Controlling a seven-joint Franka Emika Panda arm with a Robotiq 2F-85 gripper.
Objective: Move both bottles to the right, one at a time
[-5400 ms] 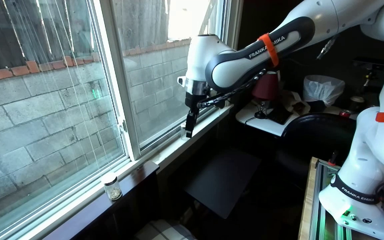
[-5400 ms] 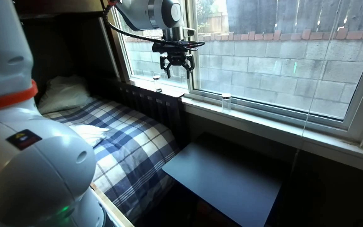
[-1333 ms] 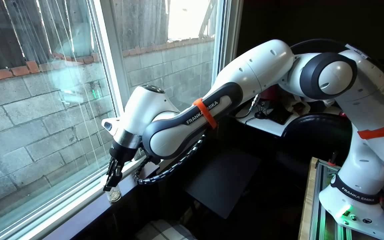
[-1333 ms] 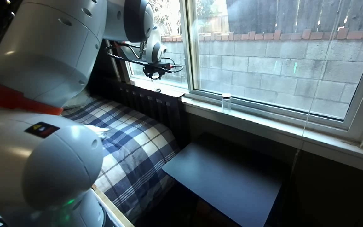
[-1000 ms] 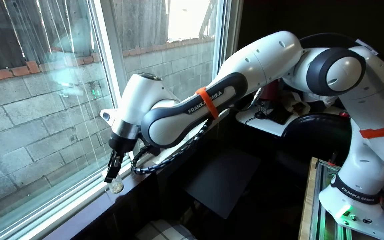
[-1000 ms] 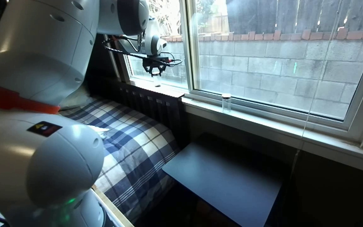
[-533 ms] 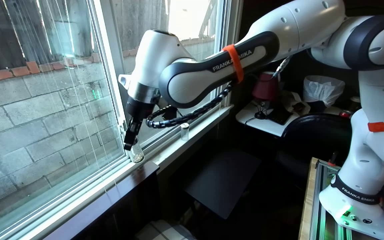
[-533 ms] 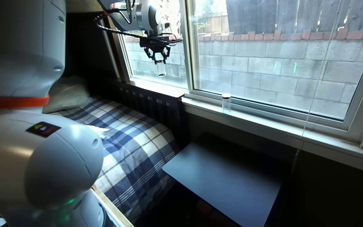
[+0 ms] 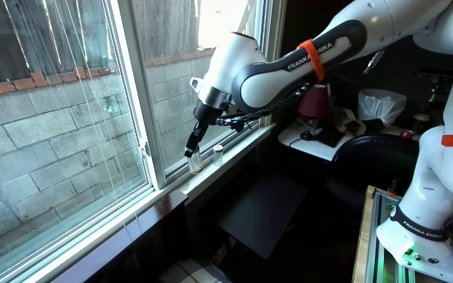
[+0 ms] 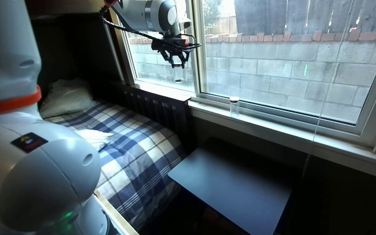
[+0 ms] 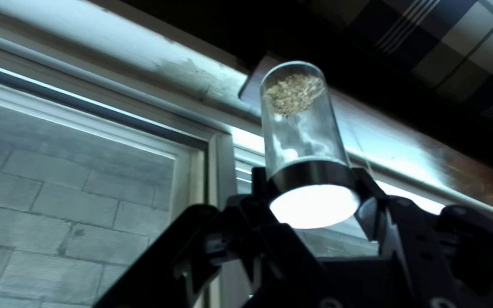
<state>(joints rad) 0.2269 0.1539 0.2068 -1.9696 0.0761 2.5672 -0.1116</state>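
While the pincer [image 10: 178, 66] is clamped on one bottle [image 11: 300, 128], tilted and clear of the windowsill worktop [image 9: 246, 145], the other bottle [image 10: 234, 110] stands upright on it, further right — probably one move done, second under way. Left, likely: held one right, set down, release.

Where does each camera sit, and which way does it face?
An exterior view: apart from the white arm, looking slantwise along the white-framed glass window; robot parts: arm, white base, black pincer.
An exterior view: near the arm, facing the window over a blue-and-white plaid bed; robot parts: cropped arm, pincer.
Wrist view: behind the pincer, facing the held clear cylindrical white-topped bottle; robot parts: pincer only.
Both exterior views share window, arm, pincer and the standing clear white-capped bottle.
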